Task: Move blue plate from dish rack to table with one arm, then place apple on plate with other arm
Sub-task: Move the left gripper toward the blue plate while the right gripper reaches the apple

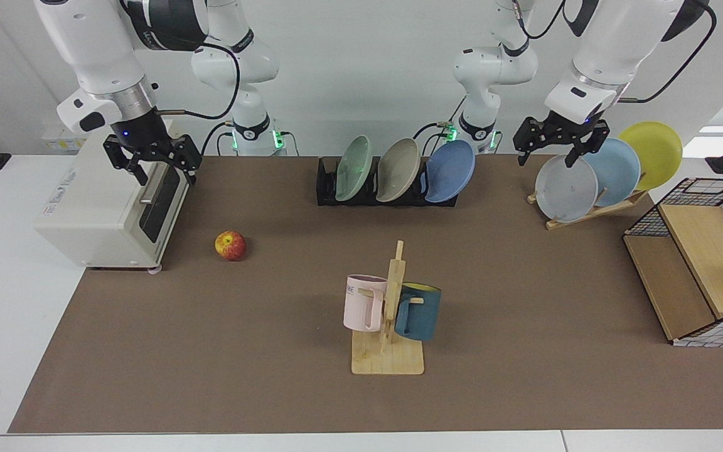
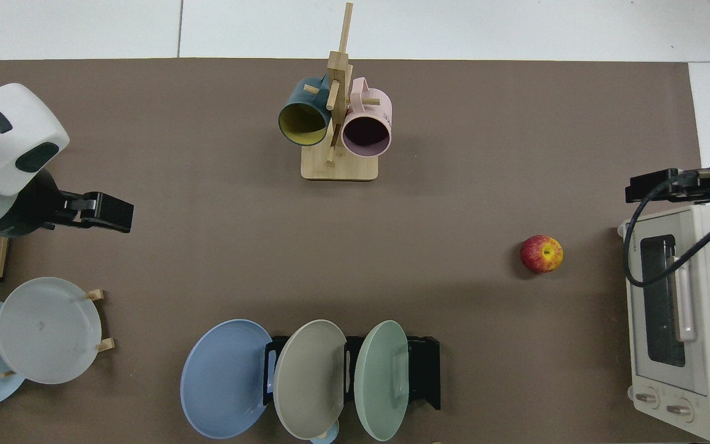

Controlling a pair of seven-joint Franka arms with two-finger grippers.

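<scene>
The blue plate (image 1: 449,171) (image 2: 225,377) stands on edge in the end slot of the black dish rack (image 1: 327,188) (image 2: 426,370), beside a beige and a green plate. The apple (image 1: 230,245) (image 2: 542,253) lies on the brown table (image 1: 524,314) near the toaster oven. My left gripper (image 1: 546,157) (image 2: 108,211) hangs open and empty above the table by the wooden plate stand, well to the side of the blue plate. My right gripper (image 1: 167,174) (image 2: 654,185) hangs open and empty over the toaster oven's front, above and beside the apple.
A white toaster oven (image 1: 110,207) (image 2: 678,314) stands at one end. A wooden stand (image 1: 587,210) holds grey, pale blue and yellow plates. A mug tree (image 1: 390,314) (image 2: 336,123) with a pink and a dark teal mug stands mid-table. A wire-and-wood shelf (image 1: 700,270) sits by the edge.
</scene>
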